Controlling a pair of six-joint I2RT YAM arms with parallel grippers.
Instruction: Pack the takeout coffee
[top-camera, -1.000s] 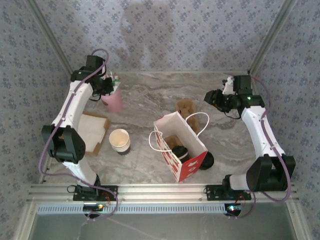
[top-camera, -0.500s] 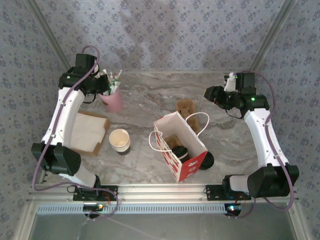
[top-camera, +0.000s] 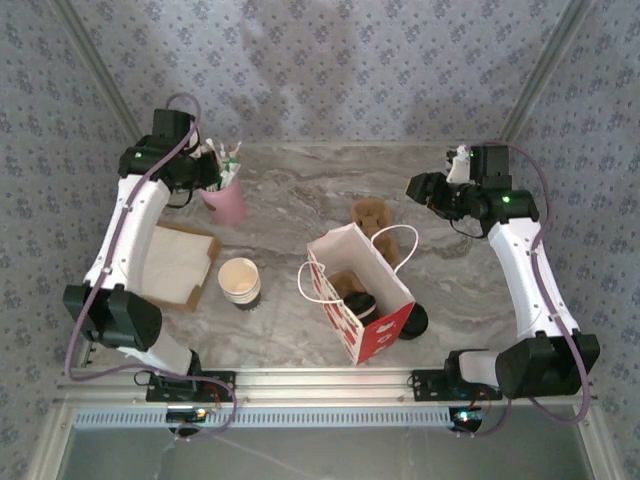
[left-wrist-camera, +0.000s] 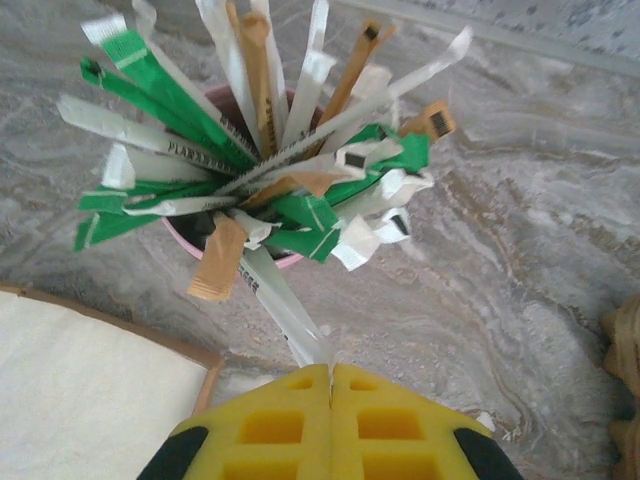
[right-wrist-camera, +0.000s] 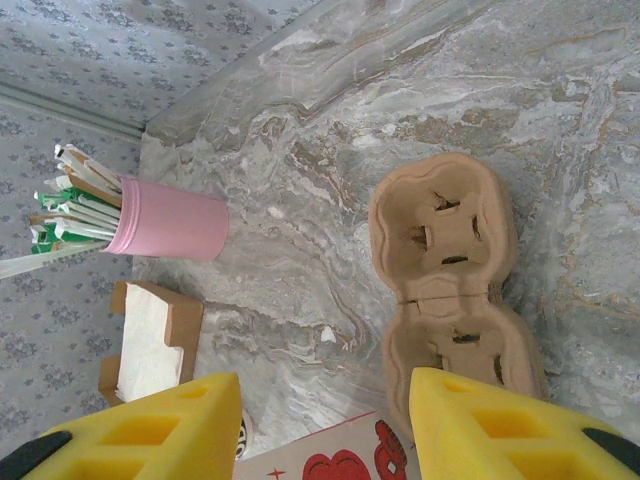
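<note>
Seen from above, a grey marbled table (top-camera: 300, 200) fills the middle of the frame. Just right of centre stands an open red-and-white paper bag (top-camera: 372, 335) with white cord handles. The takeout coffee (top-camera: 361, 304), a white paper cup with a round black plastic lid, sits inside the bag's open top, with only its lid plain to see.

At upper left, the left gripper (top-camera: 205, 168) hangs beside a pink cup of green, white and brown sachets (top-camera: 228, 203). In the left wrist view its yellow fingers (left-wrist-camera: 270, 420) are pressed together at the bottom edge, pinching the near end of one long white sachet (left-wrist-camera: 285, 305) that leans out of the cup.

At upper right, the right gripper (top-camera: 420, 188) hovers above the table. In the right wrist view its fingers (right-wrist-camera: 150, 430) stand wide apart in the bottom corners, holding nothing. A brown moulded cardboard cup carrier (right-wrist-camera: 445, 280) lies on the table right of centre.

At left of the top view lie a brown cardboard tray of white napkins (top-camera: 180, 262) and a cream open paper cup (top-camera: 240, 280).
</note>
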